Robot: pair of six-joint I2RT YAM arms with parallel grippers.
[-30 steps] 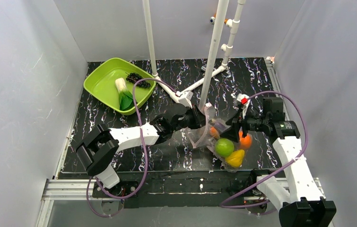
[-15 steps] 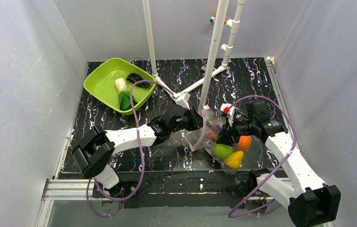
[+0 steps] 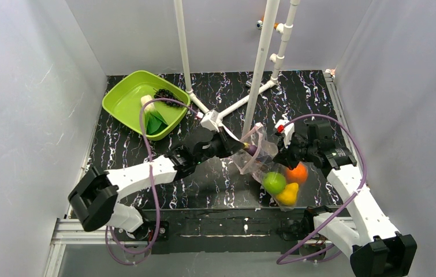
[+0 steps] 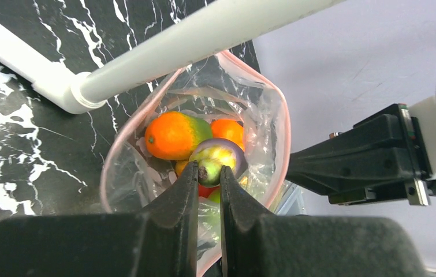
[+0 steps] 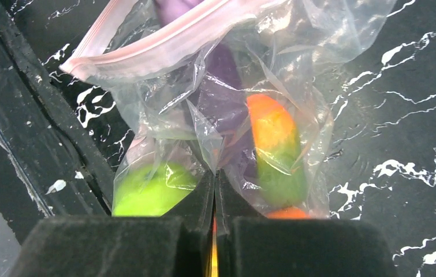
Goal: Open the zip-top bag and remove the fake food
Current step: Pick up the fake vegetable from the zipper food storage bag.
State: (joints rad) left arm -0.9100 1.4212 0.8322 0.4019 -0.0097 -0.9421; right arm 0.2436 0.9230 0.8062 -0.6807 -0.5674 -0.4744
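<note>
- The zip-top bag (image 3: pixel 260 161) is on the right half of the bench (image 3: pixel 221 186), between the two arms, and its lower end lies close to the near edge
- Its mouth, with the pink zip strip (image 4: pixel 286 133) around it, stands open toward the left arm (image 3: pixel 146 170)
- The left jaws reach into this mouth and are almost closed; they pinch the green stem end of the purple eggplant (image 4: pixel 218 156) between their tips
- The right jaws are closed tight on a fold of the clear plastic at the side of the bag, as the right wrist view shows
- Inside the bag I see a green-and-orange mango and an orange just behind the eggplant, and at the lower end a green apple (image 3: pixel 274 182) touching a yellow pear (image 3: pixel 287 194)
- A lime-green tray (image 3: pixel 120 101) stands at the far left, well apart from the bag; it holds a leafy vegetable (image 3: pixel 153 120) and dark grapes (image 3: pixel 163 94)
- A white pipe (image 4: pixel 204 34) crosses just beyond the mouth of the bag in the left wrist view
</note>
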